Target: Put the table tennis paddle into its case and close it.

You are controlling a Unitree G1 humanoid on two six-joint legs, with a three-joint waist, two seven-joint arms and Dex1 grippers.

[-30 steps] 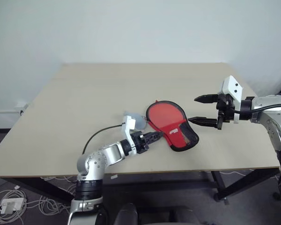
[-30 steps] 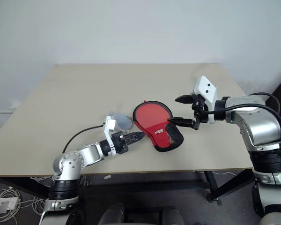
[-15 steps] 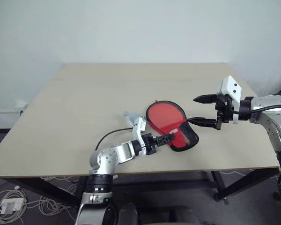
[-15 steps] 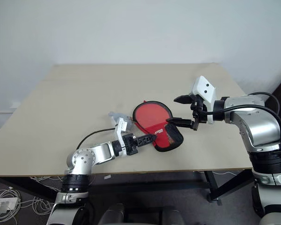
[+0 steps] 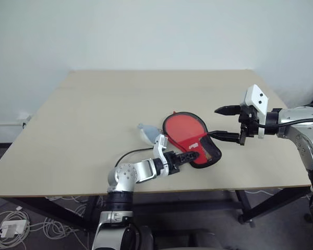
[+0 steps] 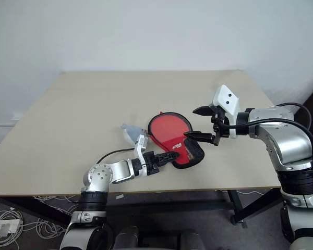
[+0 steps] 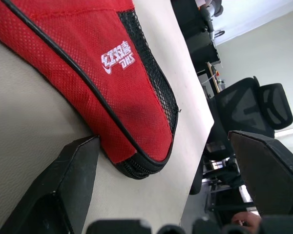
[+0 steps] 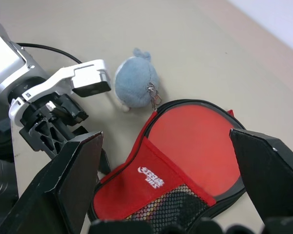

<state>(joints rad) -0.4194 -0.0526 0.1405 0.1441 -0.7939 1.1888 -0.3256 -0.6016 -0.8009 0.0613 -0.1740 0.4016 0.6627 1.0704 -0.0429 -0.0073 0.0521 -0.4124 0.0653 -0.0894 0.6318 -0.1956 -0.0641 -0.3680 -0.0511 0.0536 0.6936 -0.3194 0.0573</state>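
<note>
The case (image 5: pixel 202 149) lies near the table's front middle, red with a white logo and a black mesh pocket (image 8: pixel 171 212). Its round end is open, and the table tennis paddle (image 5: pixel 181 130) lies inside the black rim with its red face (image 8: pixel 198 141) showing. The handle is hidden under the cover. My left gripper (image 5: pixel 191 155) is open and low on the table, one finger above the other at the case's narrow end (image 7: pixel 136 161). To the right of the case and above it, my right gripper (image 5: pixel 214 122) hovers open and holds nothing.
A small pale blue-grey plush lump (image 5: pixel 147 132) with a key ring lies just left of the case's round end. The table's front edge (image 5: pixel 235 185) runs close below the case. Office chairs (image 7: pixel 254 107) stand on my side of the table.
My left gripper has moved right, from beside the plush lump to the case's narrow end, and its fingers have opened. The right gripper has stayed where it was.
</note>
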